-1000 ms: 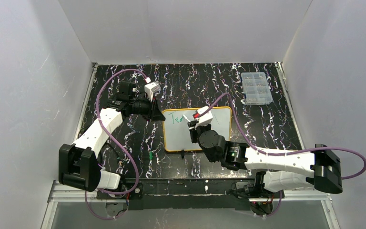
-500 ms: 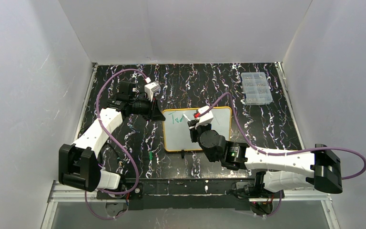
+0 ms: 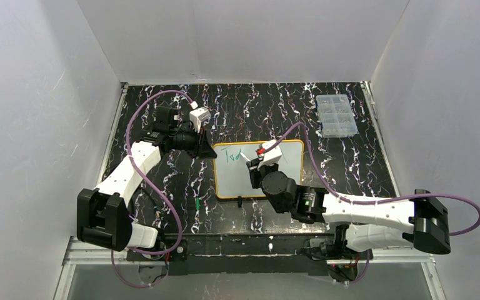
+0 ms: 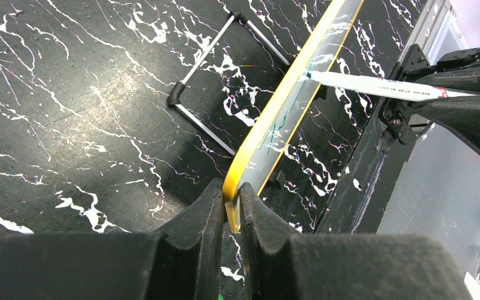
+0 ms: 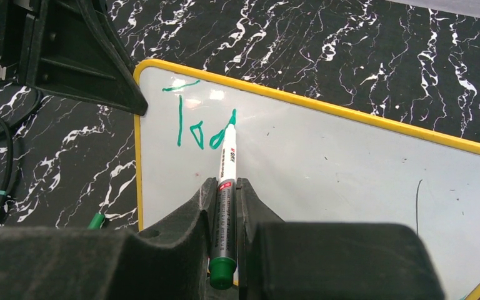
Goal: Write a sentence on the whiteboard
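Note:
The whiteboard, white with a yellow frame, sits at the table's middle. Green marks reading "Tod" are at its top left. My left gripper is shut on the board's upper left corner, and the yellow edge is pinched between its fingers. My right gripper hovers over the board, shut on a white marker with a green end. The marker's green tip touches the board at the last mark. The marker also shows in the left wrist view.
A clear compartmented box stands at the back right. A green marker cap lies on the black marbled table left of the board. A thin wire stand lies beside the board's edge. White walls enclose the table.
My right gripper and the marker have shifted slightly down, and the stroke at the last green mark has grown. The left gripper and the board have stayed put.

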`<action>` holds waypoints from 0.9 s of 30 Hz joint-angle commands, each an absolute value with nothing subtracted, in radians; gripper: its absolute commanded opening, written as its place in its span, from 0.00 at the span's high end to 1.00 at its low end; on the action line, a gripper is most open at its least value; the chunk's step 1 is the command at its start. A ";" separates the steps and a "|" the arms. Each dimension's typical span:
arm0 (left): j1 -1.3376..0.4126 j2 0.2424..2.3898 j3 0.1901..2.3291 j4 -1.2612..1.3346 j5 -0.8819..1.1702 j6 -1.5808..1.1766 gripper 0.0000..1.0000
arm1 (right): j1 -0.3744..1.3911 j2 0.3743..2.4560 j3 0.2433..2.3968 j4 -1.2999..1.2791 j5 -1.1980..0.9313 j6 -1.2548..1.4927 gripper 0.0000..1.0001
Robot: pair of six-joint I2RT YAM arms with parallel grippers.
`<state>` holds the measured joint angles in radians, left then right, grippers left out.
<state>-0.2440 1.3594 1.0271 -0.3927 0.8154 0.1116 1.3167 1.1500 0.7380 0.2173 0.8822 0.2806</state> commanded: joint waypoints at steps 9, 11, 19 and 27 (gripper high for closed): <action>-0.238 1.312 1.023 -0.397 0.810 0.129 1.00 | 1.313 1.138 0.734 0.177 0.877 0.322 0.99; -0.238 1.312 1.024 -0.397 0.811 0.130 1.00 | 1.313 1.132 0.727 0.165 0.877 0.334 0.99; -0.238 1.313 1.024 -0.397 0.813 0.130 1.00 | 1.313 1.109 0.709 0.126 0.884 0.362 0.99; -0.238 1.316 1.025 -0.396 0.811 0.129 1.00 | 1.315 1.065 0.702 0.170 0.863 0.337 0.99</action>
